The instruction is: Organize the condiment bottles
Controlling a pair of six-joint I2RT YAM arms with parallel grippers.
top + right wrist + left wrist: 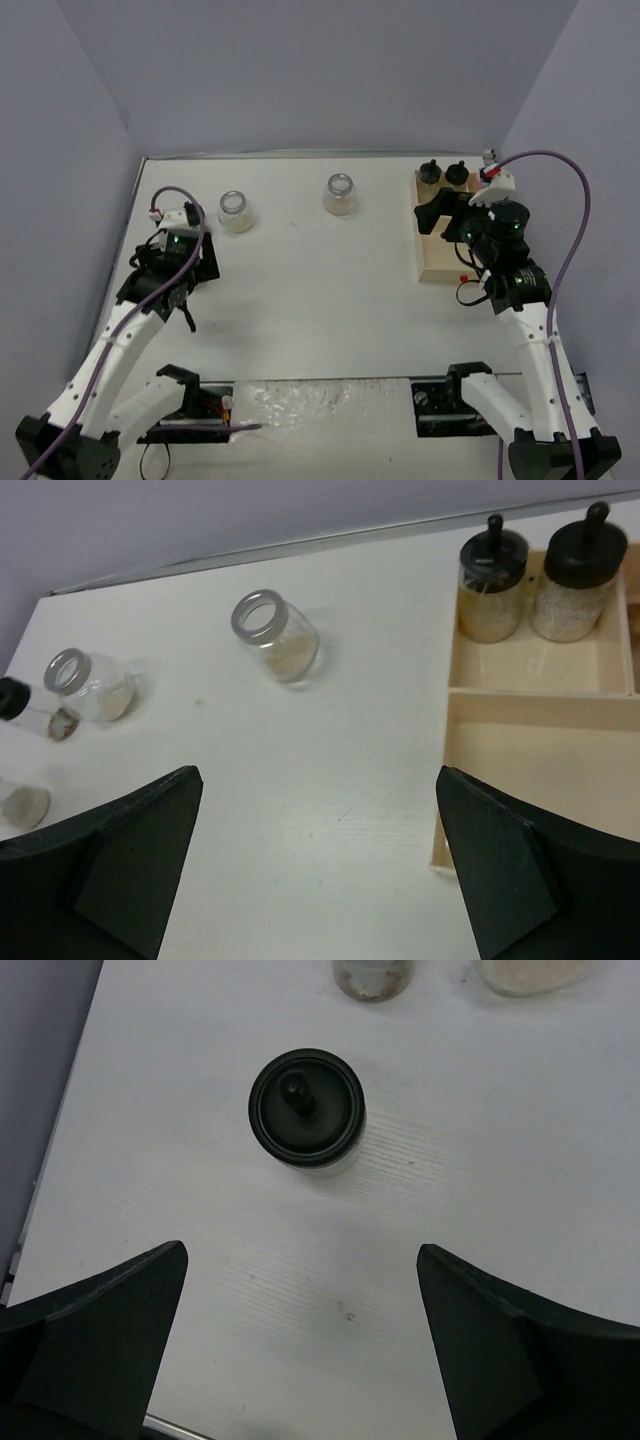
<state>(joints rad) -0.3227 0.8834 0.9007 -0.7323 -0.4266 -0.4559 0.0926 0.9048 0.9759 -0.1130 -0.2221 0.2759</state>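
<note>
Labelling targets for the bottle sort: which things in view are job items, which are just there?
Job: two stowed bottles, black-capped; loose bottle, black-capped, ahead of the left gripper; two silver-rimmed jars.
Just there: tray holding the stowed pair; table.

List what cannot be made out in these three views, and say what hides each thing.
Top view: the right arm covers much of the tray, hiding what sits there.
Left wrist view: the top edge cuts off a narrow jar and a wide jar; their tops are unseen.
Right wrist view: the left edge cuts a black-capped jar and a pale jar below it.
</note>
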